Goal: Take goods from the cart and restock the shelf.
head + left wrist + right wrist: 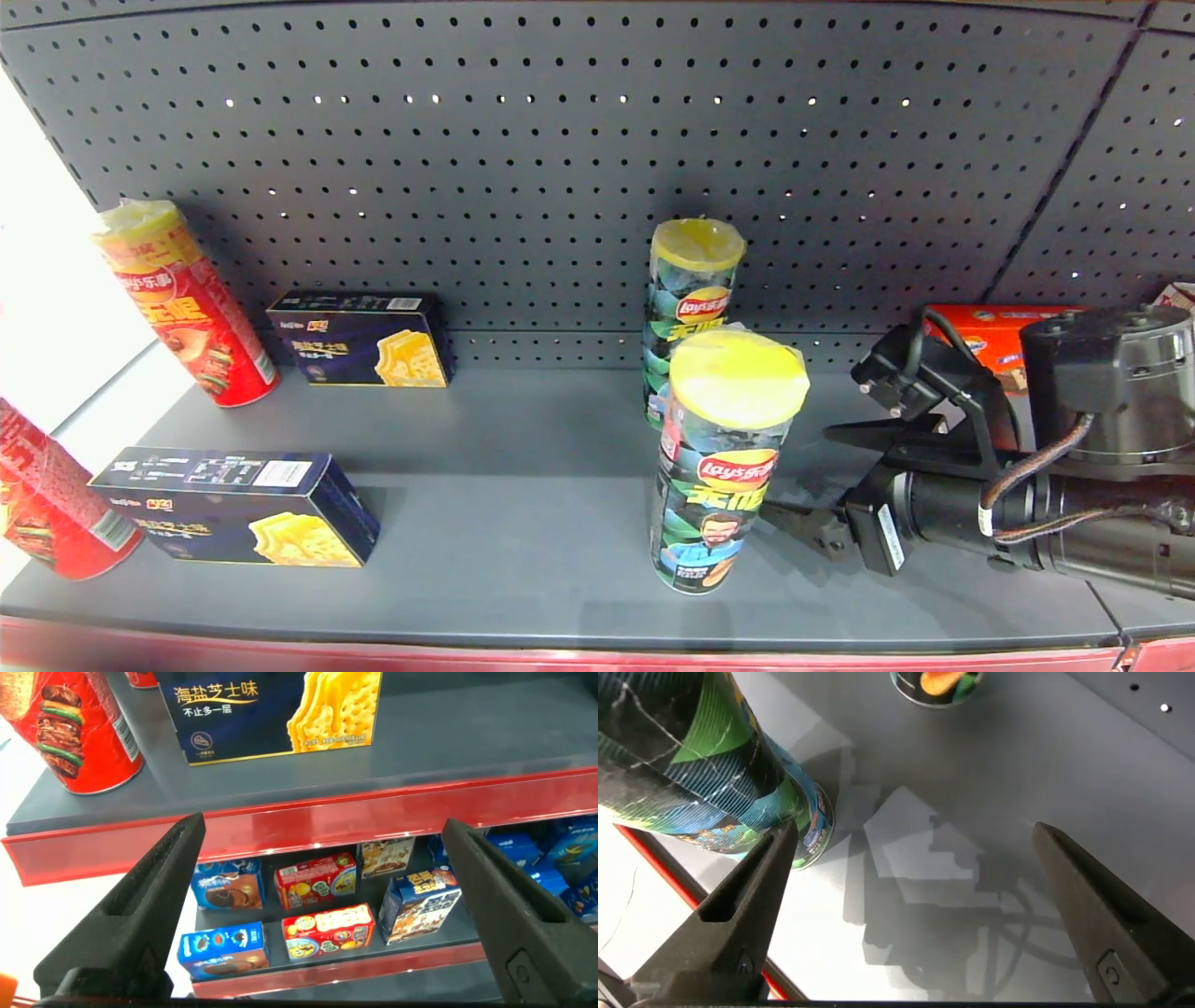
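While the right gripper (910, 840) gapes just beside the front green can (719, 476) | shelf (523, 560) count: green cans 2, rear green can (693, 299) close behind | 2 red cans (187, 308), far left | 2 blue boxes (243, 509), left half | 1 orange box (990, 336), far right | left gripper (322, 826) fingers apart, before the shelf's red lip

The right claw (795, 471), its fingers spread, sits just beside the front green can (724, 467) on the shelf (523, 523). A second green can (693, 299) stands near, farther back. A red can (187, 308) and a blue box (359, 341) lie well apart, beyond both cans.
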